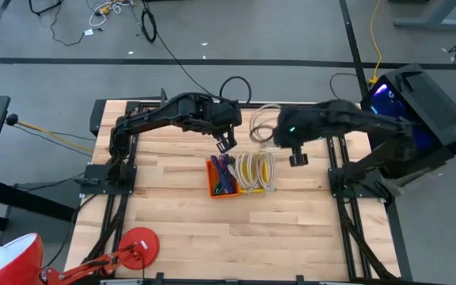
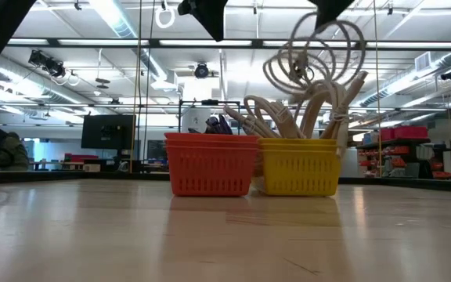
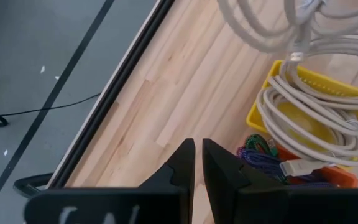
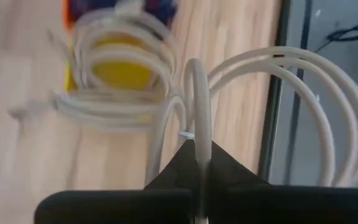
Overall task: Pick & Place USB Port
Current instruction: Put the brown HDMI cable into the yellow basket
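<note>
a: from above, what's on the worktop?

b: an orange basket of purple cables touching a yellow basket of pale cables. the left claw hangs just behind the orange one. the right claw sits beside the yellow one.

a: and level with the worktop?

b: a coiled white usb cable hangs above the yellow basket, probably raised to clear the rim.

a: the left wrist view?

b: the left claw's fingers are together, holding nothing; the baskets lie off to the right.

a: the right wrist view?

b: the right claw is clamped on the white usb cable, its loops fanning out beyond the fingertips.
</note>
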